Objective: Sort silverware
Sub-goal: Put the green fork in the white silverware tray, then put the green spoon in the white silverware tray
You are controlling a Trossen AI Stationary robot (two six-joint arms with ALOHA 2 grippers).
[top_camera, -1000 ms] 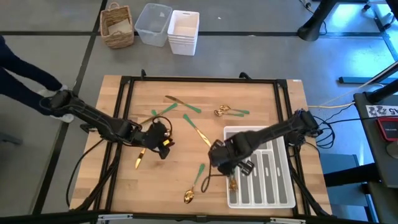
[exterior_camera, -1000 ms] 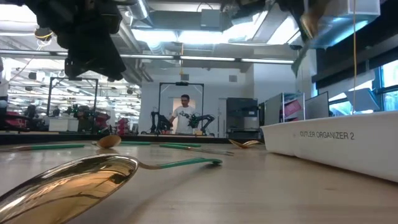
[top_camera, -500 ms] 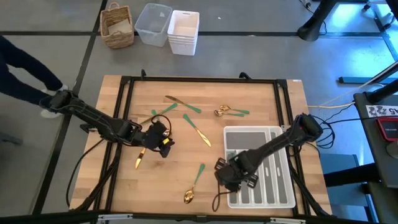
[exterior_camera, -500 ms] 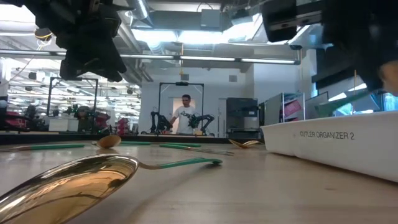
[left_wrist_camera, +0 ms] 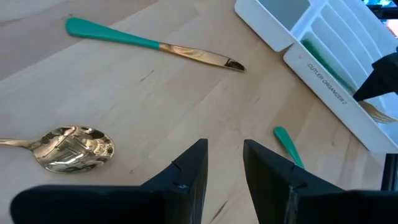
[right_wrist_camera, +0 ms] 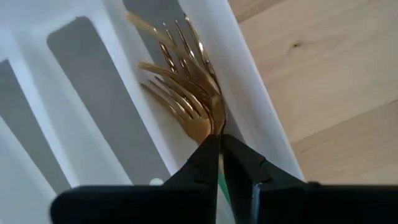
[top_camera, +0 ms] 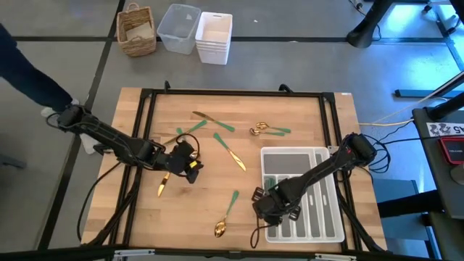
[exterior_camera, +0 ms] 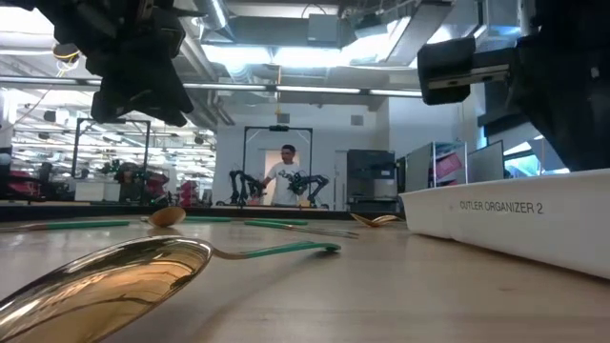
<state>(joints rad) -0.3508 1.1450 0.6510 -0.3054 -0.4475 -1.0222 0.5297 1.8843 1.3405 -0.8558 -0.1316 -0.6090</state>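
Since a second ago the right arm has swung from the wood beside the tray down to the tray's near left corner, while the left arm has not shifted. Its right gripper (right_wrist_camera: 219, 155) now sits low in the leftmost slot of the white plastic compartmented cutlery tray (top_camera: 330, 235), fingers nearly together, pinched on the neck of a gold-headed fork (right_wrist_camera: 186, 115). That fork lies on another gold fork (right_wrist_camera: 186, 43), both lengthwise along the slot with tines pointing away from the gripper and close against the tray's outer left wall, so there is little room on that side. Bare wood lies just past that wall.

Over the left middle of the wooden table (top_camera: 304, 109) hangs the left gripper (left_wrist_camera: 224, 165), fingers a narrow gap apart and holding nothing.

Loose pieces:
- a gold spoon with a green handle (top_camera: 227, 214) left of the tray, bowl toward the near edge;
- a gold knife with a green handle (top_camera: 233, 156) lying diagonally mid-table;
- a gold-headed piece (top_camera: 163, 183) just beside the left gripper;
- several more green-handled pieces (top_camera: 210, 123) crossing one another toward the far edge.
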